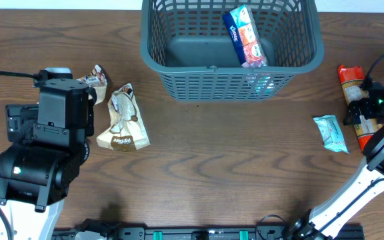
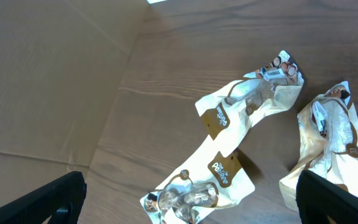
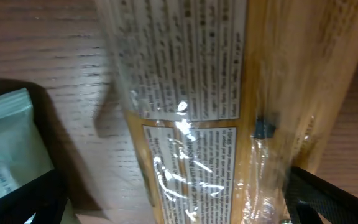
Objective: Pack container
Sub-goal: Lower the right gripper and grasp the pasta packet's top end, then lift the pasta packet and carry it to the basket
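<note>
The container (image 1: 157,59), a dark grey lattice basket, stands at the back centre with a blue and orange packet (image 1: 244,35) leaning inside it. My left gripper (image 2: 191,208) is open above white and brown snack packets (image 2: 229,140), its fingers (image 2: 48,202) wide apart. In the overhead view those packets (image 1: 124,120) lie just right of the left arm (image 1: 52,133). At the right edge of the table my right gripper (image 3: 179,205) is open, straddling a long orange pasta packet (image 3: 191,106), also visible from overhead as the pasta packet (image 1: 349,75).
A small teal packet (image 1: 330,133) lies left of the pasta packet and shows as the teal packet (image 3: 5,143) in the right wrist view. A second white and brown packet (image 2: 331,146) lies beside the first. Brown cardboard (image 2: 42,74) borders the table at the left.
</note>
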Controlling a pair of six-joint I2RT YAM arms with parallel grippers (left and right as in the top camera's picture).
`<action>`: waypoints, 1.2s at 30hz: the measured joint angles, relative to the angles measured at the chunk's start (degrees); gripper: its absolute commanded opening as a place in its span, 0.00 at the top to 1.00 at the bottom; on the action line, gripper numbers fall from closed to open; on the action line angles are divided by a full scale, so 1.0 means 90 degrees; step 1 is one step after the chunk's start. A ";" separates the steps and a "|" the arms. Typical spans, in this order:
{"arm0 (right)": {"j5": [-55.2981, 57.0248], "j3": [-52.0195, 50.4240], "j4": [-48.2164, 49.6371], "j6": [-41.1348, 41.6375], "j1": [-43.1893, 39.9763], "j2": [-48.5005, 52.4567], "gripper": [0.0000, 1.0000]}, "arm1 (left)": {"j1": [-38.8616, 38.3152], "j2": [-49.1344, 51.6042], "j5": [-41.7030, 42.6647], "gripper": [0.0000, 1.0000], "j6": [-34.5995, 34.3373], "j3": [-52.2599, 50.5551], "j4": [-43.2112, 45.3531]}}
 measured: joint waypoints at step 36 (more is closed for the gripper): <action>-0.0265 0.0124 0.0408 0.1239 0.0015 0.0078 0.99 | 0.0000 0.0000 0.0000 0.01 0.0000 0.0000 0.0012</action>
